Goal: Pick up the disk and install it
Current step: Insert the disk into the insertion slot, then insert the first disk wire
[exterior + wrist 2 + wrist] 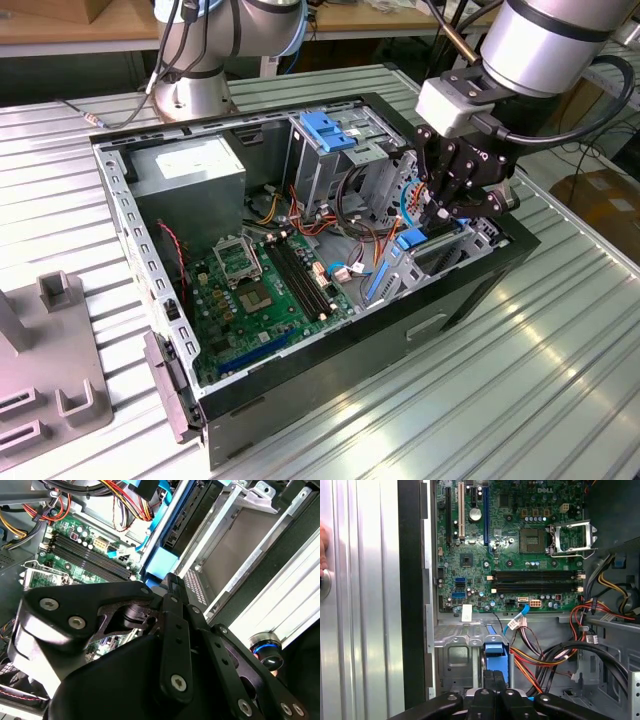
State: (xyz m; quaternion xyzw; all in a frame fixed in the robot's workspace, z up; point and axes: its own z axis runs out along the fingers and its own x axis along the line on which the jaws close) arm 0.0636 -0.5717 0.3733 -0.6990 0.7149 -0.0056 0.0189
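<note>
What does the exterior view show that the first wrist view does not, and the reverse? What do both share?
The exterior view adds the arm's base, the power-supply box, the blue-topped drive cage and a grey fixture at the exterior view's left. The first wrist view adds a round coin cell on the motherboard and a white sticker by its edge. Both share the motherboard, the coloured cables, the slatted table, and the gripper close to the disk, at its blue end.
</note>
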